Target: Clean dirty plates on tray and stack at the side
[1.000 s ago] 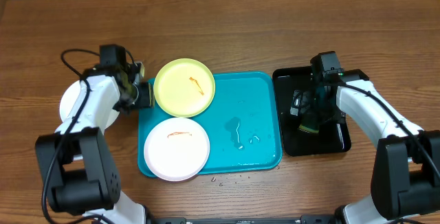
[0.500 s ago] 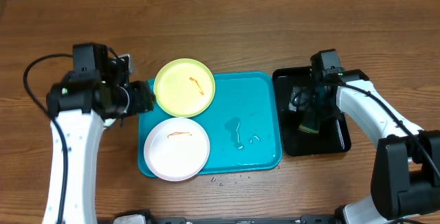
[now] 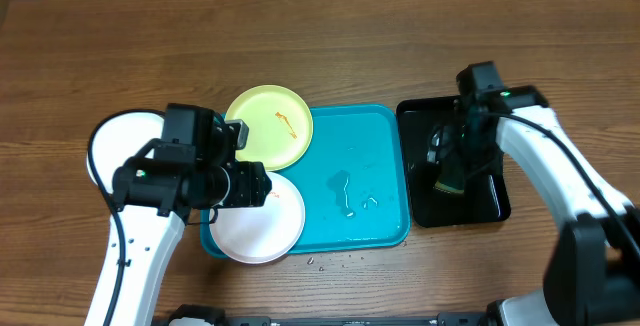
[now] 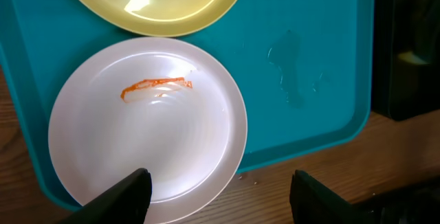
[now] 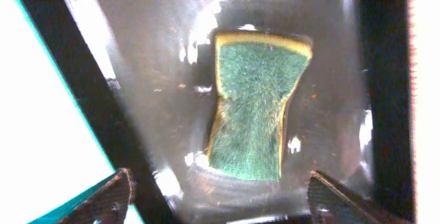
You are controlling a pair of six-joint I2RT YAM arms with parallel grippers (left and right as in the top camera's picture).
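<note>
A white plate (image 3: pixel 262 228) with an orange smear lies at the front left of the turquoise tray (image 3: pixel 360 166). A pale yellow-green plate (image 3: pixel 272 124) with a smear lies behind it. A second white plate (image 3: pixel 105 141) rests on the table left of the tray. My left gripper (image 3: pixel 252 185) hovers open over the smeared white plate (image 4: pixel 148 124), near its back edge. The left wrist view also shows my left gripper (image 4: pixel 223 196), the yellow-green plate (image 4: pixel 158 1) and the tray (image 4: pixel 309 66). My right gripper (image 3: pixel 452 156) is open above a green sponge (image 5: pixel 254 114); its fingers (image 5: pixel 220 200) are apart from it.
A narrow glossy black tray (image 3: pixel 490 201) stands right of the turquoise tray; it holds the sponge (image 3: pixel 449 181) and is wet inside (image 5: pixel 151 80). Water drops lie on the turquoise tray's middle (image 3: pixel 345 191). Small crumbs lie on the wood by its front edge (image 3: pixel 325 260).
My left arm has swung right from beside the tray to over the smeared white plate, uncovering the white plate on the table. The right arm has barely moved.
</note>
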